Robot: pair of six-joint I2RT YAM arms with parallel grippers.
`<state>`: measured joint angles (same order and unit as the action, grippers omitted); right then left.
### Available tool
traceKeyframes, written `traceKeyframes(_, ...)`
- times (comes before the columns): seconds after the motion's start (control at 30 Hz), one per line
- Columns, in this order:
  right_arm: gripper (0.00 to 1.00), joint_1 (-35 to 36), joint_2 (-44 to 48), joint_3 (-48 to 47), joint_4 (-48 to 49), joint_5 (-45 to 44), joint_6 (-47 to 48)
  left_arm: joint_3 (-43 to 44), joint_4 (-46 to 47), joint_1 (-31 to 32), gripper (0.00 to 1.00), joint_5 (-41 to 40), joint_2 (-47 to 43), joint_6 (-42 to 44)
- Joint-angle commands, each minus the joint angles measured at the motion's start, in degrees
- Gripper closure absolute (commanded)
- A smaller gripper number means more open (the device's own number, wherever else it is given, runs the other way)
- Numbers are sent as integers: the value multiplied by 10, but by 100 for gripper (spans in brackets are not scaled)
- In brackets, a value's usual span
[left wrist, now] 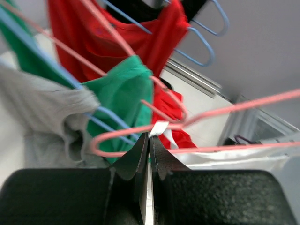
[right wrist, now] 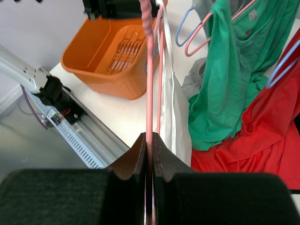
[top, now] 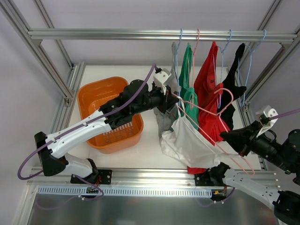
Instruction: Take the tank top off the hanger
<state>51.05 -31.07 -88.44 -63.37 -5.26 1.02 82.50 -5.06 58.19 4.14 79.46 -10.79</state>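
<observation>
Top external view, lower centre: white fabric tank top [top: 187, 143] sags on a thin pink wire hanger [right wrist: 150, 70] that the right end effector [right wrist: 150, 137] pinches. With the left end effector [left wrist: 149, 137] pinching its strap, a pull may snag fabric on the wire.

The pink hanger [left wrist: 243, 107] is blurring by the left hand [left wrist: 149, 138], so what it's pinching is unclear. The white tank top [top: 187, 140] is covering part of the red shirt [top: 208, 89].

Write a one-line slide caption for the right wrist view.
Right gripper shut on the pink hanger carrying the white tank top, orange basket beyond.
</observation>
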Motion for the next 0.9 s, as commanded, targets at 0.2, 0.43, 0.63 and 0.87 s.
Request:
traceKeyframes(0.2,100,3,101,78,15,104,20,-47,5,5,100,-240,-101,-42)
traceKeyframes(0.43,100,3,139,71,33,78,17,-36,-33,5,100,-196,-77,-61)
traceKeyframes(0.63,100,3,161,138,154,56,36,-77,-30,5,100,-71,-106,-80)
traceKeyframes(0.87,100,3,137,231,390,56,72,-149,-23,6,100,56,-160,-121)
